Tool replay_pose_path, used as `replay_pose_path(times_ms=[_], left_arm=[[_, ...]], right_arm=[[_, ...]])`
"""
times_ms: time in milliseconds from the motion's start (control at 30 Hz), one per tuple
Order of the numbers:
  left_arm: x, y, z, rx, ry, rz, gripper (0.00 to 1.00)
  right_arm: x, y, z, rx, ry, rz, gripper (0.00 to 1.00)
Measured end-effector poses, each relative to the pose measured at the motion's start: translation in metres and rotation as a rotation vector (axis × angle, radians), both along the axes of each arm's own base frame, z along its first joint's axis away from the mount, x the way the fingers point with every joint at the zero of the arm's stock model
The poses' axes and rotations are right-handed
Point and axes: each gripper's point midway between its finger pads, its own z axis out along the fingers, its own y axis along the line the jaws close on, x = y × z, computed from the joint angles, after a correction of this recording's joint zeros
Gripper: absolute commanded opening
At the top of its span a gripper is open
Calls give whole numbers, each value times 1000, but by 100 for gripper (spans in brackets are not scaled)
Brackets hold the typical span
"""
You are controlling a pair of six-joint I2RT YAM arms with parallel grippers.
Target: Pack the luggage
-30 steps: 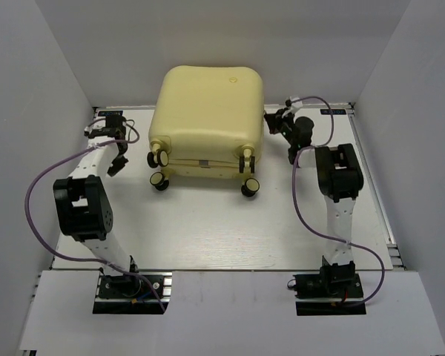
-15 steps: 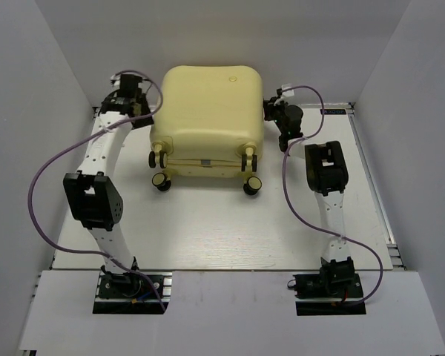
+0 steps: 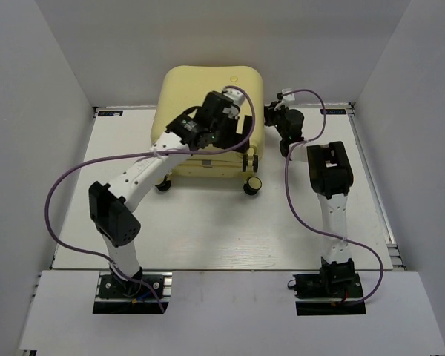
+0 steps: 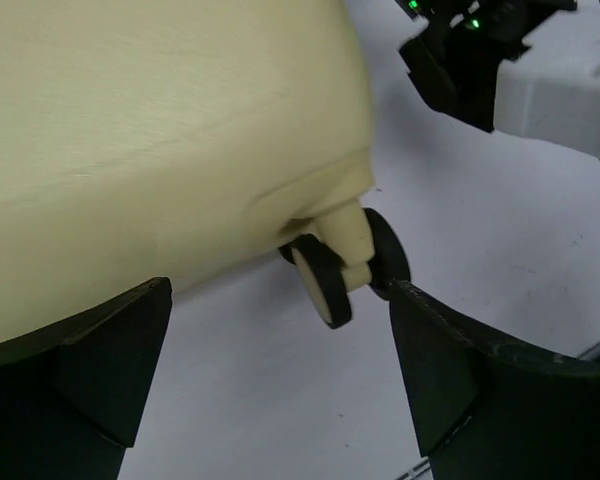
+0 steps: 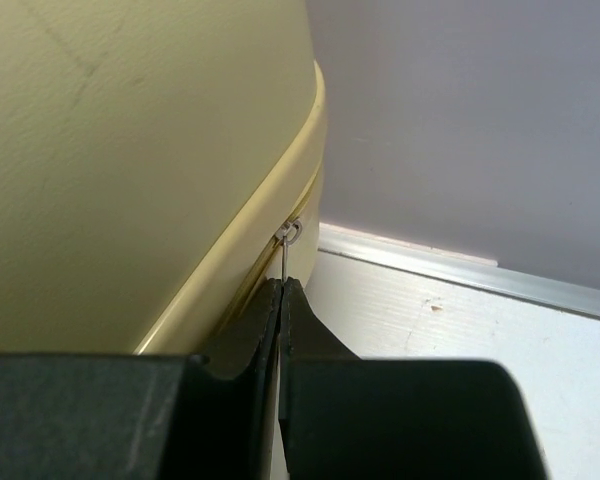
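While white walls [image 3: 59,74] enclose it, table [image 3: 208,230] bears luggage [image 3: 200,83].

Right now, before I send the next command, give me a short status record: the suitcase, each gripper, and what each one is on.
luggage: closed, large face up on the table, wheels toward the arm bases
left gripper: open, over the near right corner, caster wheel beyond its fingertips
right gripper: shut on the zipper pull at the right-side seam
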Motion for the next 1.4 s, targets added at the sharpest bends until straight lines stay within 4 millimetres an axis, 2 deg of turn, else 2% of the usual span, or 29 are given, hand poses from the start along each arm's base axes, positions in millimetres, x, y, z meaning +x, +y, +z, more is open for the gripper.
replay_pose_path(times_ms=[67, 167, 267, 500, 567, 700, 767, 800, 833, 900, 967, 1000, 1033, 1233, 1333, 1400], left_arm=[[-9, -20, -16, -5, 50, -37, 100], [-20, -38, -39, 3, 110, -37, 100], [-28, -51, -45, -9, 133, -17, 100], [-28, -72, -51, 19, 103, 39, 100], [-27, -75, -64, 52, 109, 60, 100], [-25, -65, -105, 180, 153, 127, 98], [-25, -55, -125, 238, 183, 169, 85], [-24, -51, -132, 254, 193, 186, 65], [-24, -49, -135, 255, 202, 204, 54], [-28, -52, -135, 258, 196, 207, 30], [-28, -48, -136, 275, 193, 216, 18], [-27, -48, -136, 273, 191, 215, 4], [-27, -48, -136, 271, 189, 214, 0], [-30, -42, -137, 275, 171, 211, 0], [-44, -17, -137, 299, 169, 231, 0], [-62, 13, -138, 317, 187, 262, 0]], right_arm=[[-5, 0, 0, -1, 6, 5, 0], [-9, 0, 0, -2, 13, 7, 0], [-14, 0, 0, -1, 21, 11, 0], [-20, 1, -1, 10, 32, 19, 0], [-21, 1, -1, 11, 33, 19, 0], [-24, 1, -1, 14, 32, 25, 0], [-24, 1, -1, 14, 32, 26, 0], [-25, 1, -1, 14, 33, 27, 0], [-27, 1, 0, 13, 34, 31, 0], [-31, 3, 1, 11, 35, 47, 0], [-35, 3, 1, 9, 39, 53, 0], [-36, 3, 2, 8, 39, 54, 0], [-37, 3, 2, 7, 40, 56, 0], [-49, 2, 2, 7, 56, 64, 0], [-60, 0, 4, 6, 70, 66, 0], [-69, 2, 6, 7, 78, 75, 0]])
